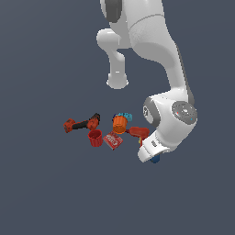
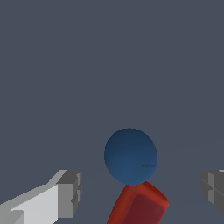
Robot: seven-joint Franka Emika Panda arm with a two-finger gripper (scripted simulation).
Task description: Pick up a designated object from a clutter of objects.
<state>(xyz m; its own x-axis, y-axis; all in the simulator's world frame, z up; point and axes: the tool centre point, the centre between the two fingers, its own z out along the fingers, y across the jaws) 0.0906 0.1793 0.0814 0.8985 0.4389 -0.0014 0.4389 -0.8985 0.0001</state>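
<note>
The dark blue ball (image 2: 130, 156) lies on the grey floor between my two fingers, touching neither; a red piece (image 2: 139, 204) lies against it. My gripper (image 2: 140, 192) is open, with one finger (image 2: 65, 194) and the other finger (image 2: 213, 189) well apart either side of the ball. In the exterior view only a sliver of the ball (image 1: 155, 159) shows under the hand (image 1: 149, 153), which hides the fingers. The clutter sits to the exterior view's left of it: red drill (image 1: 137, 132), orange ribbed thing (image 1: 120, 123), red box (image 1: 113, 140), red cup (image 1: 95, 137), red-and-black tool (image 1: 82, 124).
The cyan-blue piece (image 1: 125, 116) joins the orange ribbed thing. The arm's white links (image 1: 156, 55) rise above the scene. Grey floor (image 1: 46, 193) surrounds the clutter.
</note>
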